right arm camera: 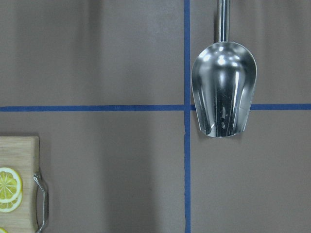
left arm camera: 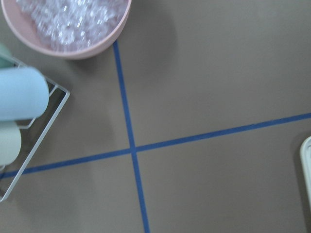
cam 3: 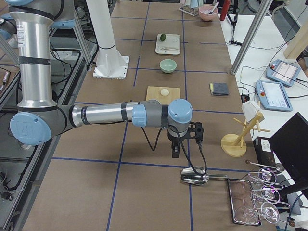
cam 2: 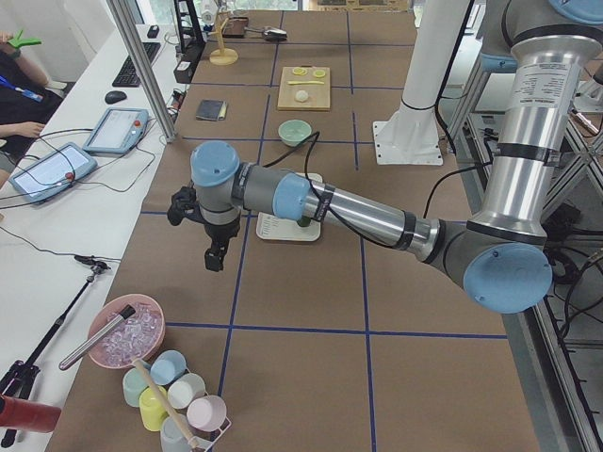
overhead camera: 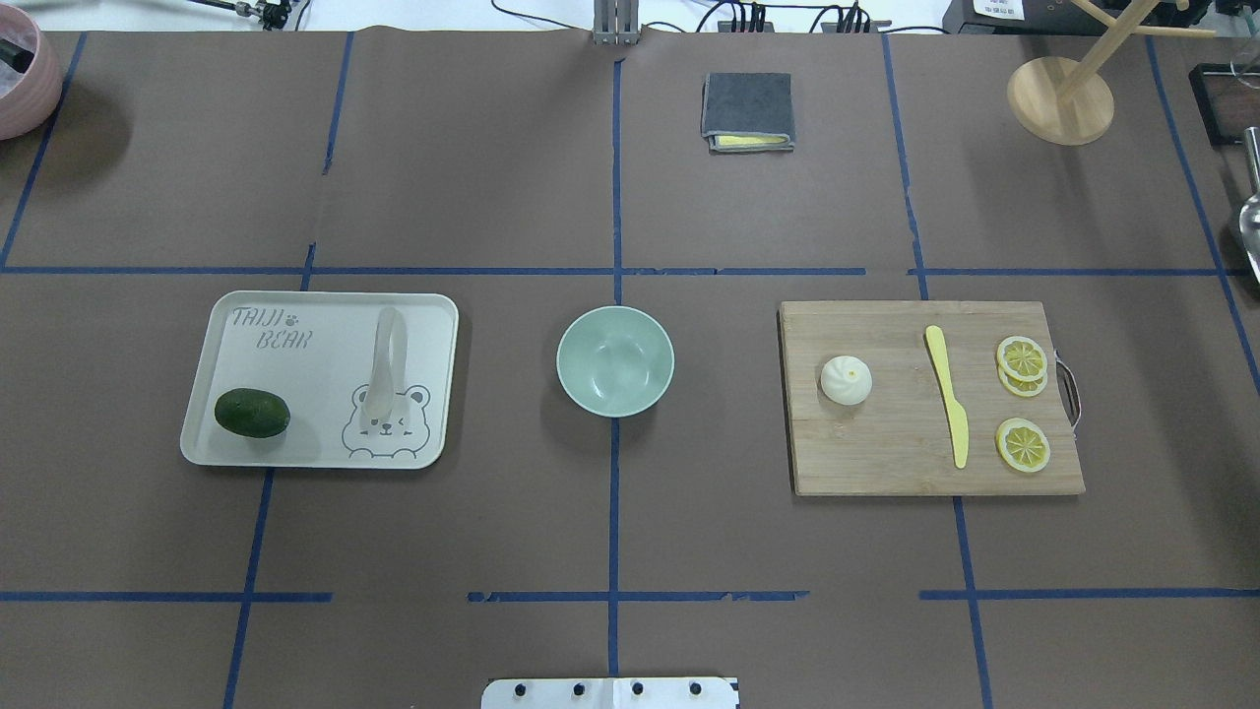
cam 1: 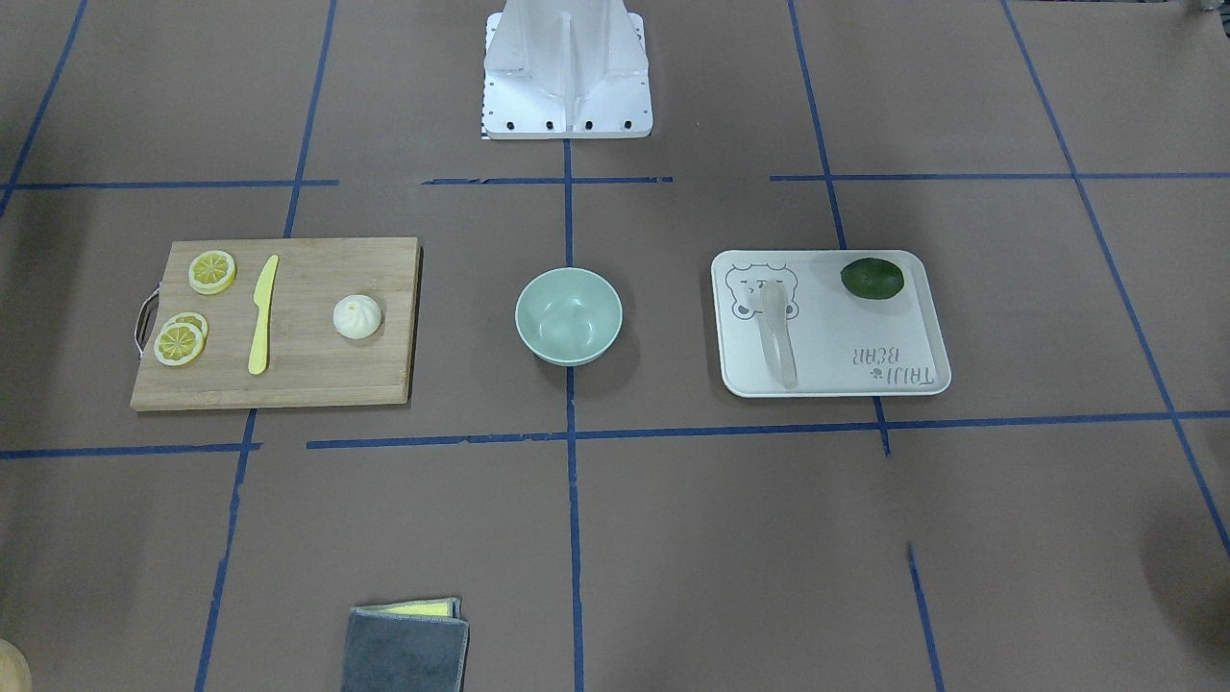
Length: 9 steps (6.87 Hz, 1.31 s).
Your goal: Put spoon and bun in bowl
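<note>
The pale spoon (overhead camera: 386,366) lies on a white tray (overhead camera: 295,384) on the robot's left, also seen in the front view (cam 1: 778,332). The white bun (overhead camera: 846,380) sits on a wooden cutting board (overhead camera: 886,453) on the robot's right. The mint-green bowl (overhead camera: 615,364) stands empty between them at the table's middle. My left gripper (cam 2: 215,256) hangs over the table's left end, near the tray. My right gripper (cam 3: 176,151) hangs over the right end, beyond the board. I cannot tell whether either is open or shut.
A dark green fruit (overhead camera: 252,413) lies on the tray. A yellow knife (overhead camera: 948,409) and lemon slices (overhead camera: 1022,445) lie on the board. A folded grey cloth (overhead camera: 747,110) lies at the far side. A metal scoop (right arm camera: 223,90) and a pink ice bowl (left arm camera: 68,24) are at the ends.
</note>
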### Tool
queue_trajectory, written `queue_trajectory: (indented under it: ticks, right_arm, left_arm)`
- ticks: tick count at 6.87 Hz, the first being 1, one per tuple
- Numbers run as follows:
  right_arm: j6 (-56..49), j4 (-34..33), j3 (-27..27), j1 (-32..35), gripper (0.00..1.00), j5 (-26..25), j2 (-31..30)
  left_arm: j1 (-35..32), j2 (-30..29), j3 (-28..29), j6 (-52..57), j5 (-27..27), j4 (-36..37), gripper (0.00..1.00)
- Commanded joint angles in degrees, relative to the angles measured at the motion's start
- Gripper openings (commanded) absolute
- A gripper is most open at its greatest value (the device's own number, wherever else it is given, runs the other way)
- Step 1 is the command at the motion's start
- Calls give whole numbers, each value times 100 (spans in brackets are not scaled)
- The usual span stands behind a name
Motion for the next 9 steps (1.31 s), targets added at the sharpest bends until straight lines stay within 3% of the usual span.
queue_trajectory:
  ticks: [1, 3, 4, 6, 9]
  right_arm:
    - [70, -15, -74, -48, 100, 19, 261]
    - [252, 186, -48, -337, 100, 10, 278]
    - [811, 614, -48, -504, 100, 1, 278]
    - [2260, 1589, 30, -960, 100, 19, 278]
    - [3073, 1726, 469, -1515, 100, -25, 296]
  left_arm:
    - [1095, -185, -985, -1913, 61, -200, 100]
    - [2289, -176, -946, -3787, 864, -1434, 99]
    - [2992, -194, -849, -4448, 1635, -1771, 99]
    - [3927, -412, -244, -5740, 2507, -2623, 97]
    - [4852, -966, 398, -6264, 3311, -2592, 96]
